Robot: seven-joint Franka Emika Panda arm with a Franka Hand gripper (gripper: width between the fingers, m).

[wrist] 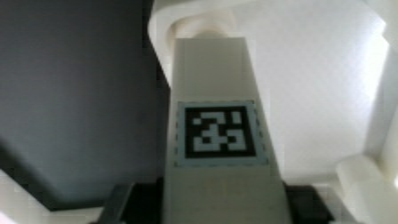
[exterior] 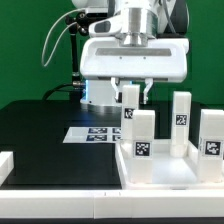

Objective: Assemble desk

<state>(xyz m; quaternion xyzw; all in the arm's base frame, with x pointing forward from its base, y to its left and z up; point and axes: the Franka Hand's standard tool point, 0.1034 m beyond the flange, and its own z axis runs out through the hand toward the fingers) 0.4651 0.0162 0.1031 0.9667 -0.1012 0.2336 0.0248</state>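
Note:
The white desk panel (exterior: 160, 176) lies at the exterior view's lower right with its rim up. Three white tagged legs stand upright on it: one at the front left (exterior: 139, 137), one at the back right (exterior: 181, 112) and one at the front right (exterior: 211, 136). My gripper (exterior: 133, 94) is above the panel's back left corner, shut on a fourth leg (exterior: 130, 106) that it holds upright there. In the wrist view this leg (wrist: 219, 110) fills the middle, tag facing the camera, with the dark fingers (wrist: 135, 200) pressed against both its sides. The leg's lower end is hidden.
The marker board (exterior: 95, 133) lies on the black table to the left of the panel. A white block (exterior: 5, 165) sits at the exterior view's left edge. A green wall stands behind, and cables hang at the back left.

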